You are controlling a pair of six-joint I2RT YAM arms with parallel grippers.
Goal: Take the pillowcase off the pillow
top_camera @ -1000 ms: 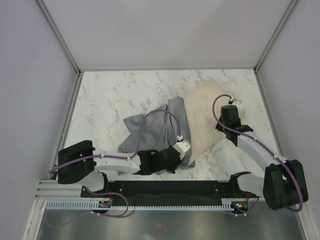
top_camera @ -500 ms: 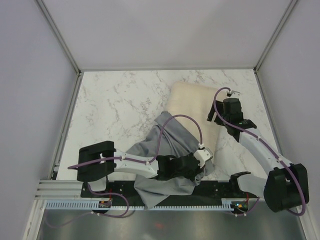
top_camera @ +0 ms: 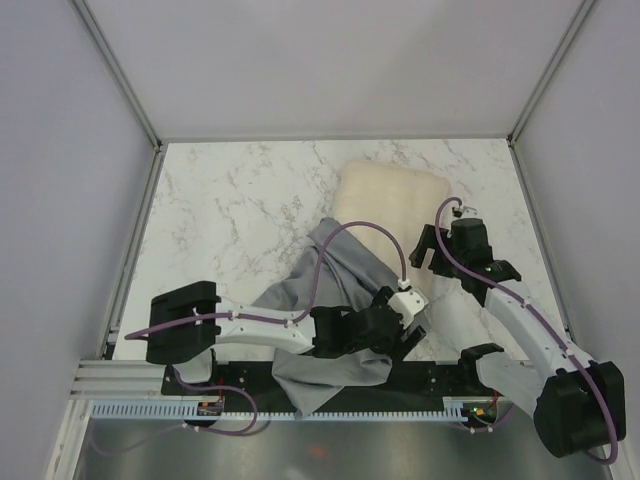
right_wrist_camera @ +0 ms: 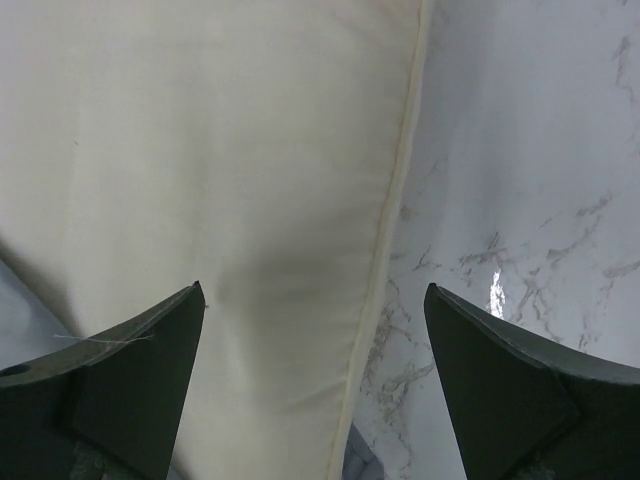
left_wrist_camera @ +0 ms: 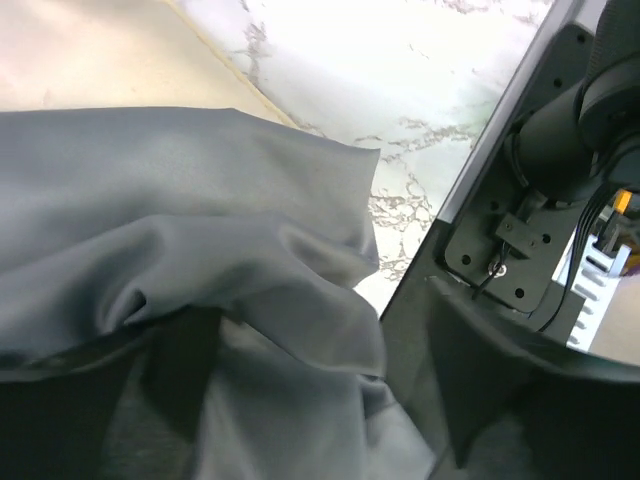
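The cream pillow (top_camera: pixel 392 195) lies flat on the marble table, back centre-right, bare on top. The grey pillowcase (top_camera: pixel 335 280) trails from its near-left corner down over the front rail. My left gripper (top_camera: pixel 392 325) sits in the grey folds near the rail. In the left wrist view its dark fingers (left_wrist_camera: pixel 185 370) stand wide apart, open, with loose pillowcase (left_wrist_camera: pixel 250 250) slack between them and the pillow (left_wrist_camera: pixel 90 60) beyond. My right gripper (top_camera: pixel 428 250) hovers open over the pillow's right seam (right_wrist_camera: pixel 385 270). Nothing lies between its fingertips (right_wrist_camera: pixel 180 310).
White walls close in the marble table (top_camera: pixel 230 200) on three sides. The black base rail (top_camera: pixel 440 375) runs along the near edge, partly under the grey cloth. A black arm mount (left_wrist_camera: pixel 520 240) shows close to the right in the left wrist view.
The left arm moved right with the grey case, which slid over the near rail. The right gripper let go of the pillow, then the left opened on the cloth.
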